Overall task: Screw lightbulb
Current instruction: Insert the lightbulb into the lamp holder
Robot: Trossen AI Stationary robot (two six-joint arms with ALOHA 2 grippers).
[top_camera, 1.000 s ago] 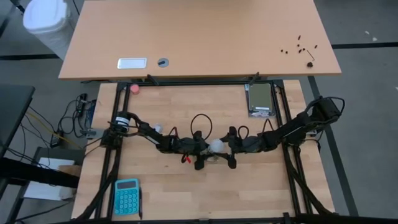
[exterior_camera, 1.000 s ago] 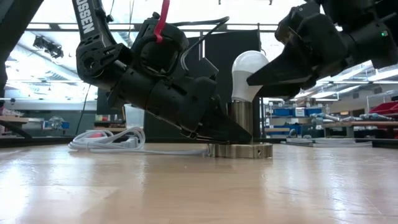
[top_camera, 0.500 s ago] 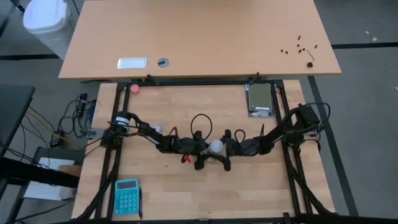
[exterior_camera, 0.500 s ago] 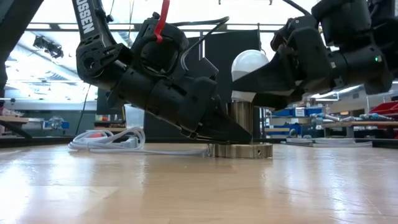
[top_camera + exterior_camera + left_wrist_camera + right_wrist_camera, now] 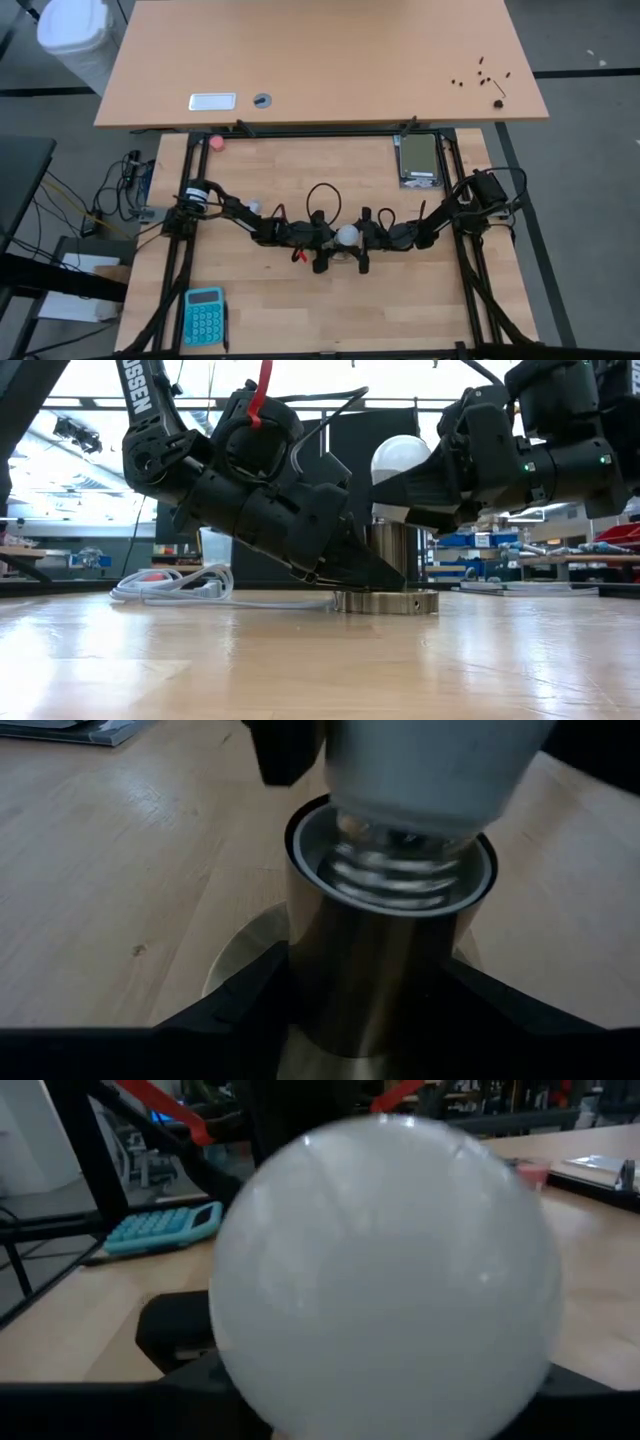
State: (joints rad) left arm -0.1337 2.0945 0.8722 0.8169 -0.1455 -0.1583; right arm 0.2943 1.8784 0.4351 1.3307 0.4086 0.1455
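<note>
The white lightbulb (image 5: 347,236) (image 5: 400,458) stands upright with its threaded base (image 5: 390,880) in the mouth of the metal socket cylinder (image 5: 390,555), which rises from a round base disc (image 5: 385,601) at mid-table. My left gripper (image 5: 325,250) reaches in from the table's left, slanting down, shut on the cylinder. My right gripper (image 5: 362,240) comes in nearly level from the table's right, shut on the bulb (image 5: 385,1270). My left gripper pinches the socket cylinder's lower part (image 5: 370,990) between its two fingers (image 5: 230,1010), one on each side, slanting down from the table's left. The socket stands upright on its disc on the table. My right gripper has the bulb's globe (image 5: 392,480) between its two fingers (image 5: 190,1380), one on each side, coming nearly level from the table's right. The bulb stands upright, its base in the socket.
A coiled white cord (image 5: 170,585) lies on the table behind the socket's left. A blue calculator (image 5: 204,315) sits near the front left, a pink ball (image 5: 217,142) at the far left, a grey box (image 5: 419,160) at the far right.
My right gripper has come down and toward the table's left onto the bulb, tipping from a downward slant to nearly level. Its fingers, which stood above and beside the globe, now lie around it. The bulb, socket and left gripper have kept still.
</note>
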